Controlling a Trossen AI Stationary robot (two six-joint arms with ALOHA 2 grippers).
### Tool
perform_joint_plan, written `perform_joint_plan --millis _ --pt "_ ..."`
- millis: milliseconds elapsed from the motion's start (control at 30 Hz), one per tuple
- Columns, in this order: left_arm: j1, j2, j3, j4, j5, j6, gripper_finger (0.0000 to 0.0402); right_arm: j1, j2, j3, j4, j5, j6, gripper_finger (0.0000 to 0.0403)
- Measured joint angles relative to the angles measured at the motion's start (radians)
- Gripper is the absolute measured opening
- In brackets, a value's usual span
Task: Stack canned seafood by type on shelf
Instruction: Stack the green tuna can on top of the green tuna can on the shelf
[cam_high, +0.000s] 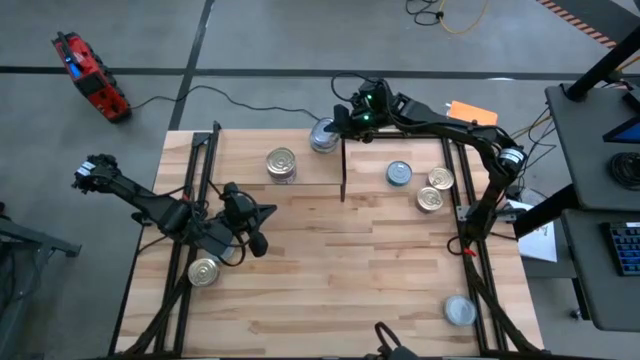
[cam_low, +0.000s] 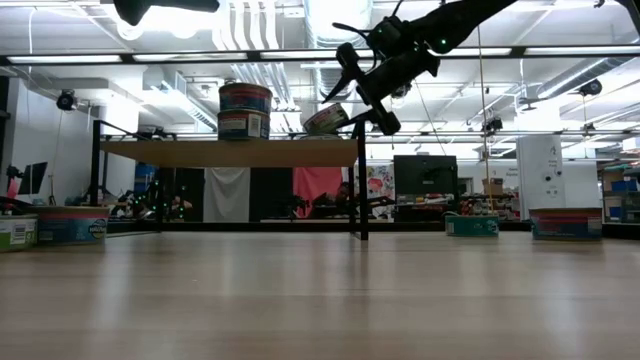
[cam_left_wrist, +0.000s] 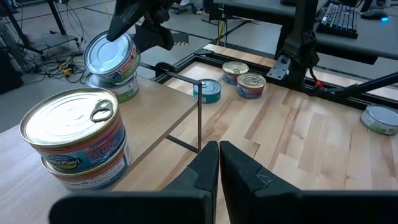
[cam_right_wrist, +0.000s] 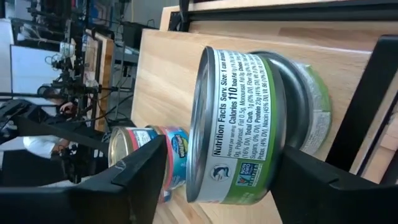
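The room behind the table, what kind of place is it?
Probably a robot lab or workshop: long ceiling strip lights, a black computer monitor on a far bench, and a black keyboard on a grey side desk.

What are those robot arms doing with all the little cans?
They are stacking cans on the shelf. The right gripper holds a green can, tilted, just above another green can at the shelf's end. A stack of two red-label cans already sits on the shelf. The left gripper waits shut over the table. More cans lie on the table.
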Motion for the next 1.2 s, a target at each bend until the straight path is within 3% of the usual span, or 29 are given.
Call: perform_joint_plan --millis 500,1200 --pt "0.000 0.000 0.000 0.000 -0.008 -0.003 0.0000 0.000 0.000 0.000 0.006 0.010 0.014 0.0327" --pt "0.001 0.000 0.000 0.001 -0.024 -0.018 0.0000 0.010 0.012 -0.001 0.051 0.033 -0.028 0.0344"
